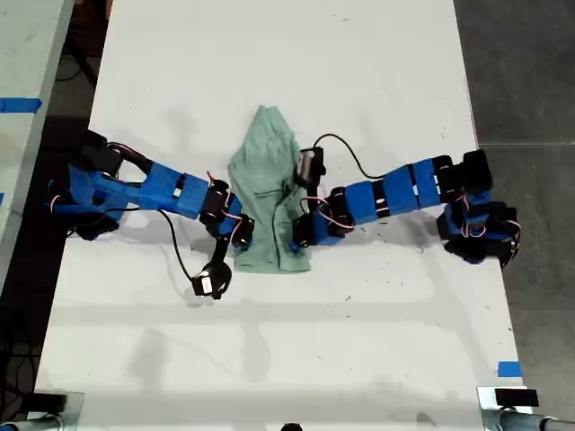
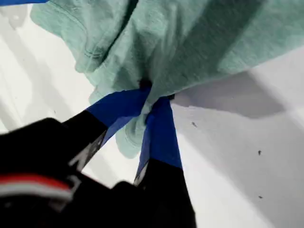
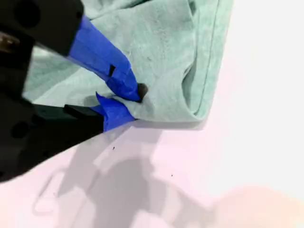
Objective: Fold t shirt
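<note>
The pale mint-green t shirt (image 1: pixel 265 171) lies crumpled lengthwise in the middle of the white table (image 1: pixel 314 72). Two blue arms reach in, one from each side of the exterior view, and their jaws meet the shirt's near end. In the first wrist view my first gripper (image 2: pixel 153 95) is shut on a bunched fold of the t shirt (image 2: pixel 190 42), which hangs a little above the table. In the second wrist view my second gripper (image 3: pixel 130 102) is shut on the t shirt (image 3: pixel 161 42) close to a hemmed corner. I cannot tell which arm is which.
Blue tape marks sit at the exterior view's left edge (image 1: pixel 20 104) and lower right (image 1: pixel 508 368). Each arm carries a black camera with a cable near the shirt (image 1: pixel 208 283) (image 1: pixel 310 164). Dark floor borders the table on the exterior view's right.
</note>
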Robot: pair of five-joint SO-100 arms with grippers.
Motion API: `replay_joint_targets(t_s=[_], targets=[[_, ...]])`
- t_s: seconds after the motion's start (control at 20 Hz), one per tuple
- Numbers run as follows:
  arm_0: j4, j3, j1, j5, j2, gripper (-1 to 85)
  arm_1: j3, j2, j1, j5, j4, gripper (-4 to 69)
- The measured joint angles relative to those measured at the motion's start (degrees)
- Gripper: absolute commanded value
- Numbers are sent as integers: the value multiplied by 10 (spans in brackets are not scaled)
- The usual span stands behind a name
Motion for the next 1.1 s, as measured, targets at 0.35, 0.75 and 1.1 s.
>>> replay_joint_targets(t_s=[0.35,0.75,1.1], targets=[[214,-174,-112,52,40,-1,-171,11,95,-112,74,-5],[262,-255,-472,193,91,330,-171,54,350,-139,52,127],[268,-334,-553,236,138,306,-169,195,495,-134,188,101]])
